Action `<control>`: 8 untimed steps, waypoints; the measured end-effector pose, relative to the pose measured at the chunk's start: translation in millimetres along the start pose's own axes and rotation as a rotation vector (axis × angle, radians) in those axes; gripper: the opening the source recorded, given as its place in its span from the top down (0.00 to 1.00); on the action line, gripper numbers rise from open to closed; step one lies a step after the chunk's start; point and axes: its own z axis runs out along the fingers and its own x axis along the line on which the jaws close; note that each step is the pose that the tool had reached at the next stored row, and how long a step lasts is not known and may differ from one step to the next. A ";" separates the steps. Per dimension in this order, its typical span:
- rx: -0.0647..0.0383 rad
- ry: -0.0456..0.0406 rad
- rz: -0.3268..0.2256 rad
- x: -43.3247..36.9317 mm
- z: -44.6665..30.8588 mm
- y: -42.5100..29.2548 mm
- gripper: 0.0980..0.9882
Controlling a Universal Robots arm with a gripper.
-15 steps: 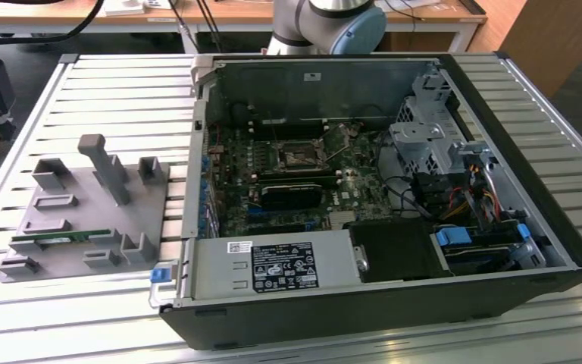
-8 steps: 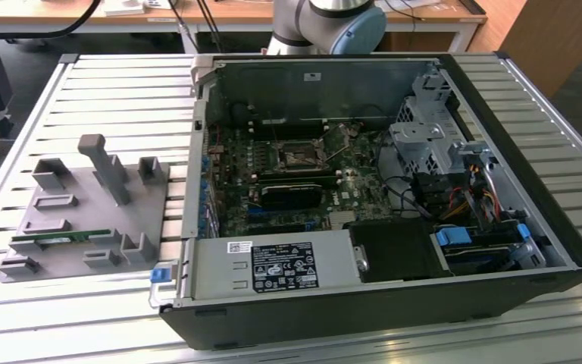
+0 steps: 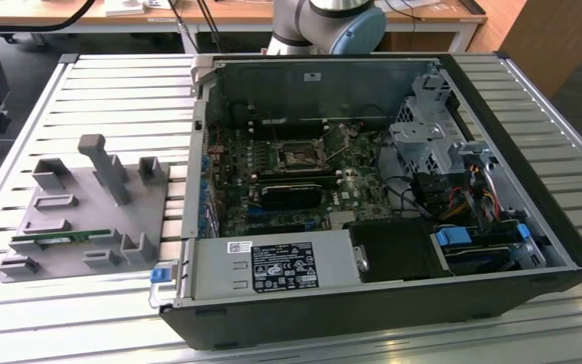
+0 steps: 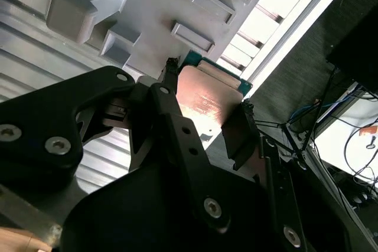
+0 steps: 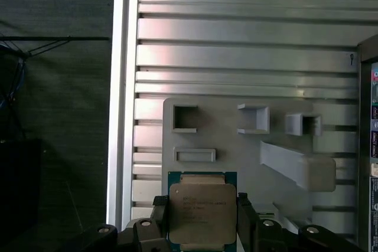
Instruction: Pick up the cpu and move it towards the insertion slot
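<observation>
cpu (image 5: 202,213): flat square chip, metal top facing the first wrist view, green rim showing along one edge.

hold: clasped in the hand (image 5: 202,218) by two opposite edges, one of the fingers (image 5: 245,219) pressed on each side; nothing supporting it from beneath.

location: hanging by the left edge of the grey holder tray (image 5: 236,146) on the slatted table (image 5: 236,45), close to the table's rim. judged lifted clear of the tray, not resting on it.

insertion slot (image 3: 299,157): small framed socket on the board inside the open computer case (image 3: 372,322), well apart from the tray, toward the exterior view's right of it. judged: most of the carry not yet done.

hazards, as judged:
- thin edge-only grip: slipping or tilting on a quick swing or sudden stop, then a fall onto the table slats or into the case.
- case wall standing between tray and slot: clipping the rim if carried across too low, knocking the chip askew in the fingers.
- cables and metal cage (image 3: 423,144) just beside the slot: snagging the hand on the way down.
- arriving turned or tilted over the slot: poor seating, possible harm to the contacts.
- memory stick (image 3: 58,239) lying on the tray: away from the likely path, little risk.
</observation>
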 end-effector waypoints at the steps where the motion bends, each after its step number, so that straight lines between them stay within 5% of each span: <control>1: 0.000 0.0000 0.000 0.0 -0.7 0.1 0.50; 8: 0.001 -0.0001 0.000 0.0 -5.8 0.8 0.50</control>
